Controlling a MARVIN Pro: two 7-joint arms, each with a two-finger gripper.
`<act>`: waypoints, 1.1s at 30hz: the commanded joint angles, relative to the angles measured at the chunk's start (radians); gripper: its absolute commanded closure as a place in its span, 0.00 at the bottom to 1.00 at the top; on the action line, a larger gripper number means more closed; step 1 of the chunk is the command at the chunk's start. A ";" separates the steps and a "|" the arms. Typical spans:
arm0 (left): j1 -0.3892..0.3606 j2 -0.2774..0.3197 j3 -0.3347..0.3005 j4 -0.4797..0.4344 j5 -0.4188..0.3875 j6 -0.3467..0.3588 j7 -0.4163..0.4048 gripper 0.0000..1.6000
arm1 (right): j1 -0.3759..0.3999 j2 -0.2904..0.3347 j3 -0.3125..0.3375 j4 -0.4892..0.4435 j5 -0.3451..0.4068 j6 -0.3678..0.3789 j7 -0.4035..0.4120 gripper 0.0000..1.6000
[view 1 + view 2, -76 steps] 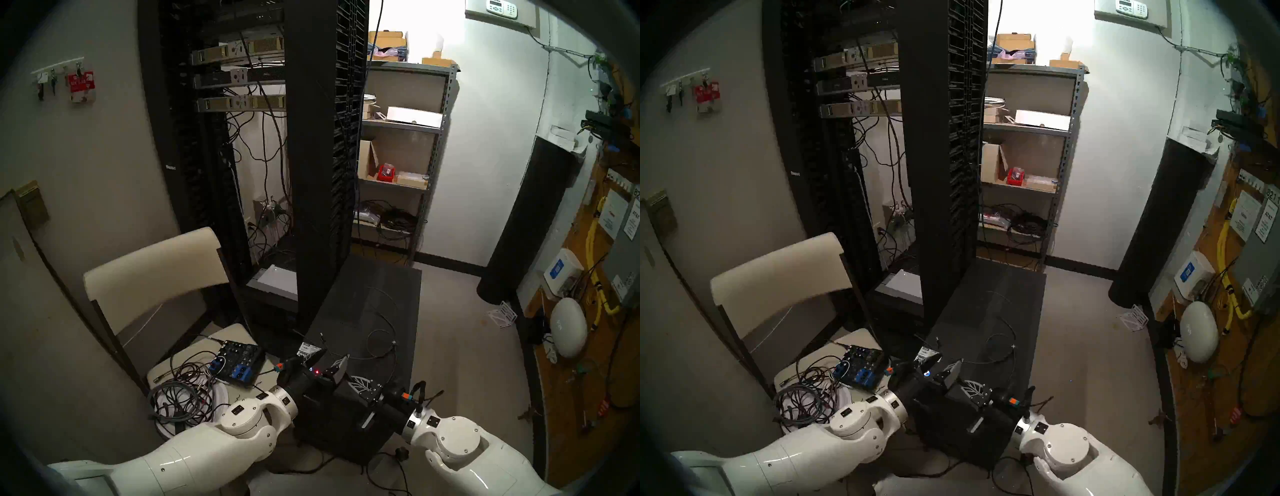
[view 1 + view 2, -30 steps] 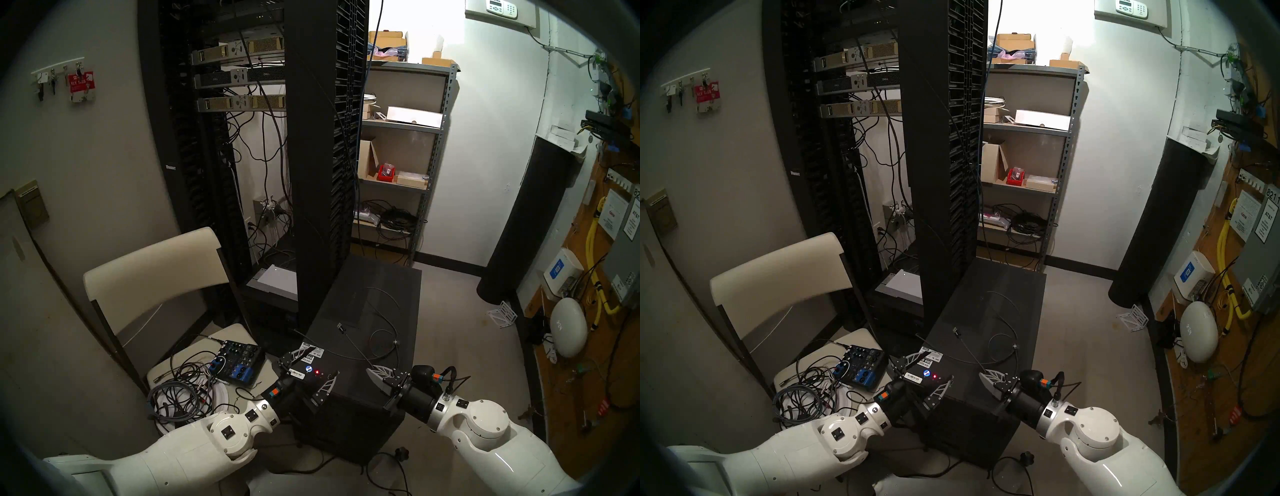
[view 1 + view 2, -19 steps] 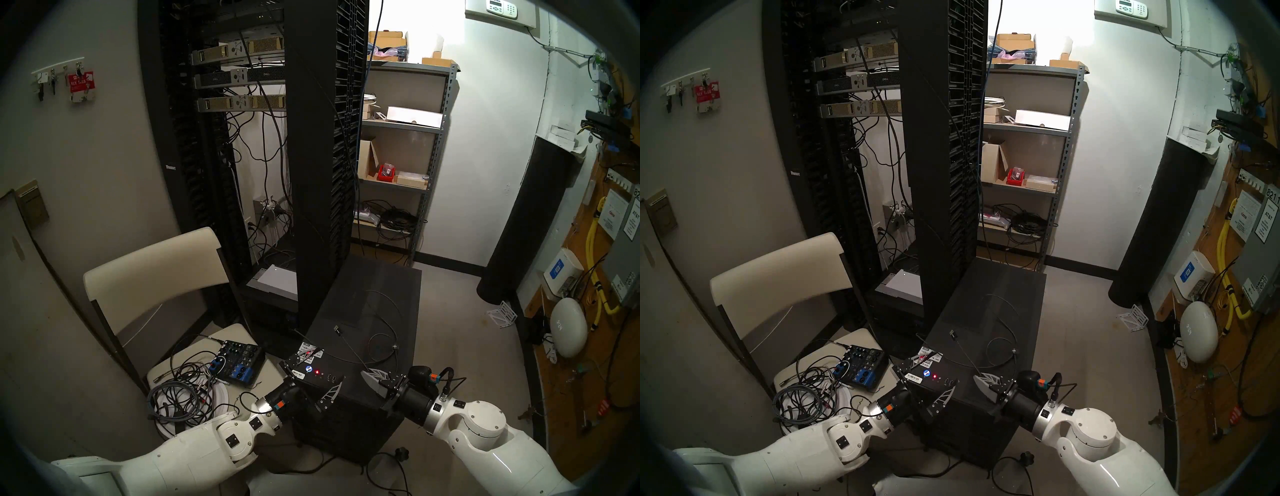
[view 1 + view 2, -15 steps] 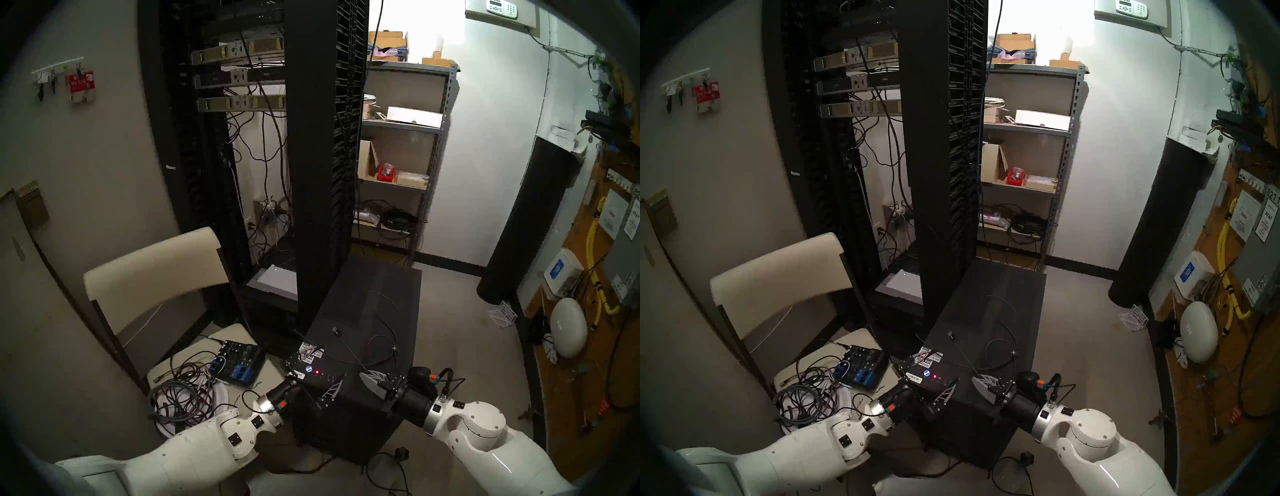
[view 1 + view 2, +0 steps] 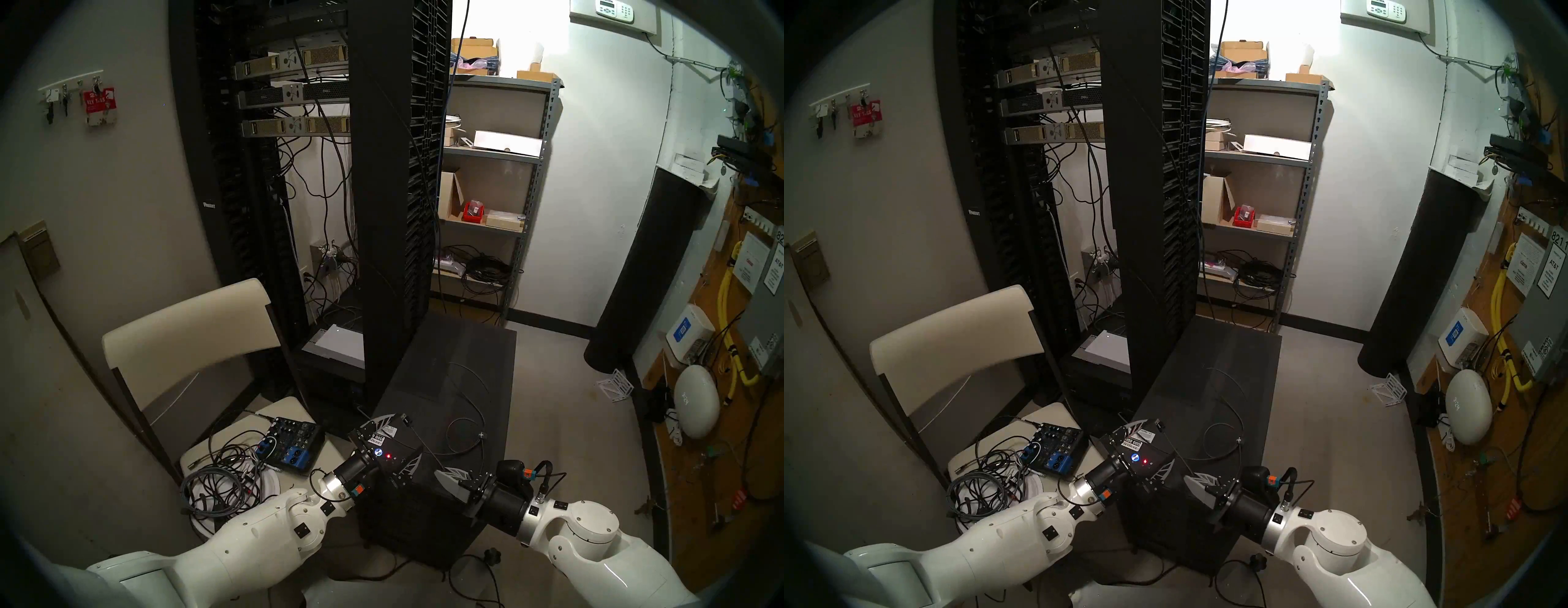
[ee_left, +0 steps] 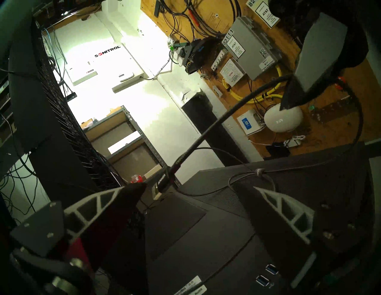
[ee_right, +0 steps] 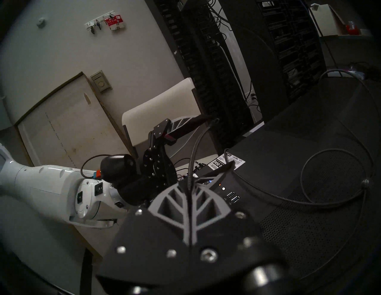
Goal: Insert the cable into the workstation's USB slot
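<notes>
The workstation (image 5: 466, 365) is a black tower with a red light (image 5: 388, 456) on its front top. The cable (image 5: 466, 424) lies in loops on its top, with a silver bead (image 5: 481, 434) midway. My right gripper (image 5: 442, 471) is shut on the cable (image 7: 192, 156) and holds its black plug (image 5: 406, 420) in the air. My left gripper (image 5: 410, 433) is open over the front edge, and the plug (image 6: 162, 185) sits between its fingers, close to one fingertip (image 6: 140, 187). The USB slot (image 6: 272, 269) shows below, beside its twin; it also shows in the right wrist view (image 7: 235, 199).
A tall black server rack (image 5: 382, 212) stands just behind and left of the tower. A chair (image 5: 186, 322) on the left carries a blue audio mixer (image 5: 290, 443) and tangled cables (image 5: 220, 484). A metal shelf (image 5: 492, 191) and a black cylinder (image 5: 645, 271) stand behind.
My right gripper has moved only a little. My left gripper has turned at the front edge, so that its open fingers now flank the plug.
</notes>
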 commanded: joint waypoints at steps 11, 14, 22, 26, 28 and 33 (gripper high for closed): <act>-0.032 -0.085 -0.059 0.087 0.314 0.059 0.282 0.34 | 0.008 -0.005 0.022 -0.019 0.020 0.005 0.019 1.00; -0.021 -0.091 -0.065 0.090 0.367 0.060 0.331 0.25 | 0.018 -0.010 0.019 -0.007 0.017 0.009 0.017 1.00; -0.004 -0.106 -0.073 0.092 0.502 0.070 0.463 0.18 | 0.053 -0.025 0.009 0.020 0.013 0.031 0.013 1.00; -0.007 -0.114 -0.069 0.110 0.572 0.075 0.534 0.17 | 0.066 -0.030 0.005 0.028 0.013 0.043 0.017 1.00; -0.011 -0.117 -0.063 0.123 0.611 0.081 0.579 0.17 | 0.071 -0.030 0.002 0.031 0.012 0.047 0.019 1.00; -0.021 -0.133 -0.061 0.163 0.683 0.089 0.660 0.36 | 0.078 -0.032 -0.007 0.035 0.010 0.054 0.023 1.00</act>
